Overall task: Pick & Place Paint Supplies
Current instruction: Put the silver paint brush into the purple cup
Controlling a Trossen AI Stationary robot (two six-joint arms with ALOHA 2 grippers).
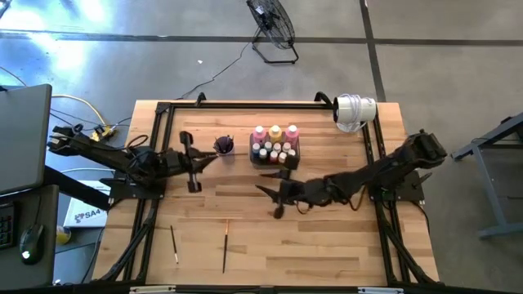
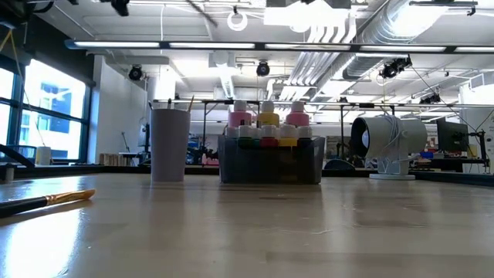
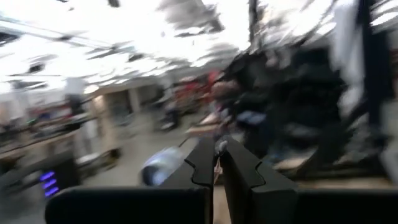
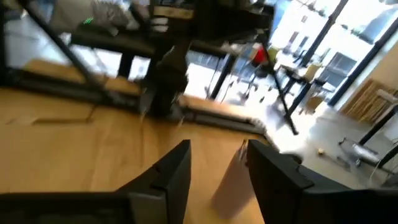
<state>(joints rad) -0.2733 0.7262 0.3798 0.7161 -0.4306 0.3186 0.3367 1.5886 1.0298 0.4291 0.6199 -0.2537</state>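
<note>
From above, the left arm reaches in from the table's left side, its left gripper (image 1: 196, 167) held high just beside the purple cup (image 1: 224, 146). The right arm stretches across from the right, with the right gripper (image 1: 274, 189) in front of the dark grey tray (image 1: 274, 161). The tray holds the paint bottles (image 1: 275, 140), pink and yellow-orange ones at the back and small capped ones in front. Two paintbrushes (image 1: 225, 245) lie on the table's near part, well apart from both grippers.

At table height, the cup stands left of the tray, the bottles rise above its rim, and one brush lies at the left edge. Neither gripper shows here.

In the left wrist view, the fingers (image 3: 202, 163) sit pressed together, holding nothing that can be made out.

In the right wrist view, the fingers (image 4: 171, 171) stand apart above bare wood, with nothing between them.
</note>
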